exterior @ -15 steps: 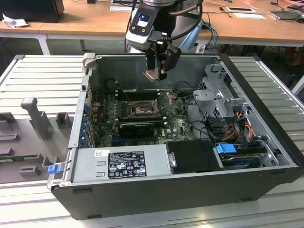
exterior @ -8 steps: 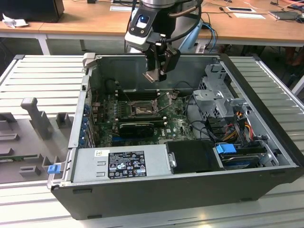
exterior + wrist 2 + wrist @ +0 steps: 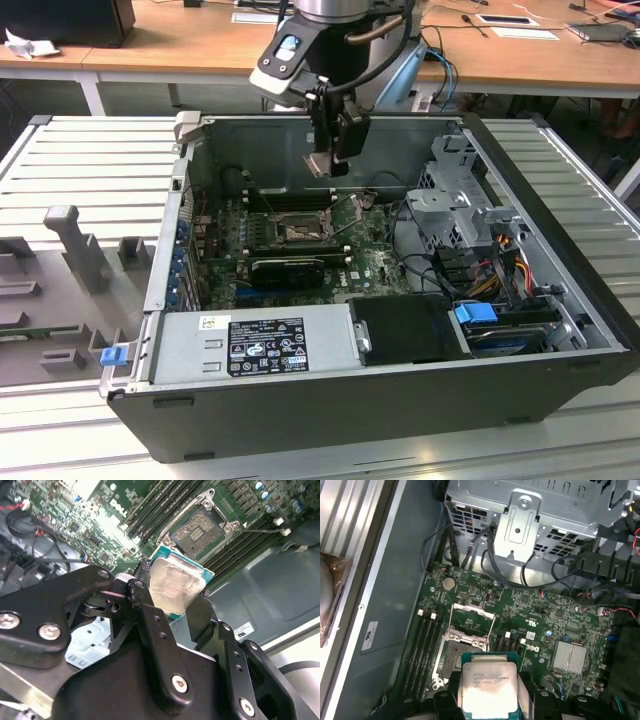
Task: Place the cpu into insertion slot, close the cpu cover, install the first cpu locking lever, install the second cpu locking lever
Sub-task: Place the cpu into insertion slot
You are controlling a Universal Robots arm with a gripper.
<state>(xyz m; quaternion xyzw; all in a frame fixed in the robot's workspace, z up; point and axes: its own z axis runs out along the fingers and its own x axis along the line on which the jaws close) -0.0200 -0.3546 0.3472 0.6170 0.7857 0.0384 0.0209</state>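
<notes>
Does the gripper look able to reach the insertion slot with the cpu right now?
Probably yes: the gripper holds the cpu above the insertion slot, the cpu cover stands open, nothing lies between.

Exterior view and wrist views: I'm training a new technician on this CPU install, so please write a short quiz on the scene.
1. True or false: the insertion slot is empty.
2. The gripper is: A open; B shut on the cpu; C shut on nothing.
3. Fill in: the cpu cover stands ___ (open or shut).
Key: 1 true; 2 B; 3 open.
</notes>
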